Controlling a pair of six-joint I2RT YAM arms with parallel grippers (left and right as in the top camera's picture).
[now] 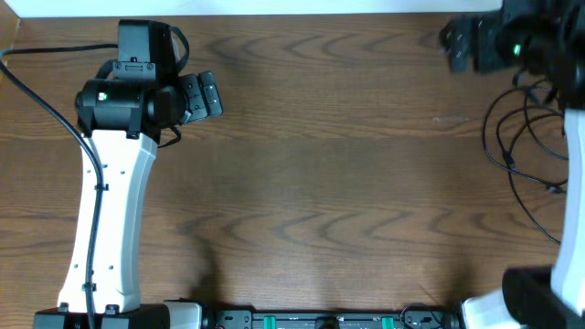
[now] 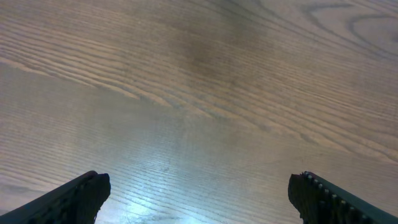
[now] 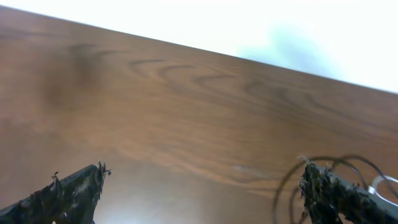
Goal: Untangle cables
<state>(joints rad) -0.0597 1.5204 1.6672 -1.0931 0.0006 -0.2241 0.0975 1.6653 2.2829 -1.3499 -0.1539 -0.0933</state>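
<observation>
Thin black cables (image 1: 521,137) lie in loose loops on the wooden table at the right edge of the overhead view, partly under my right arm. In the right wrist view their loops (image 3: 289,186) show beside the right fingertip, with a bit of white cable (image 3: 380,185) at the far right. My right gripper (image 3: 202,183) is open and empty above the table, left of the cables. My left gripper (image 2: 199,193) is open and empty over bare wood at the far left (image 1: 206,94).
The wooden table (image 1: 338,174) fills the overhead view. My right arm's body (image 1: 498,41) sits at the top right corner. The arm bases stand along the front edge (image 1: 320,320). A white wall edge shows beyond the table's far side (image 3: 249,31).
</observation>
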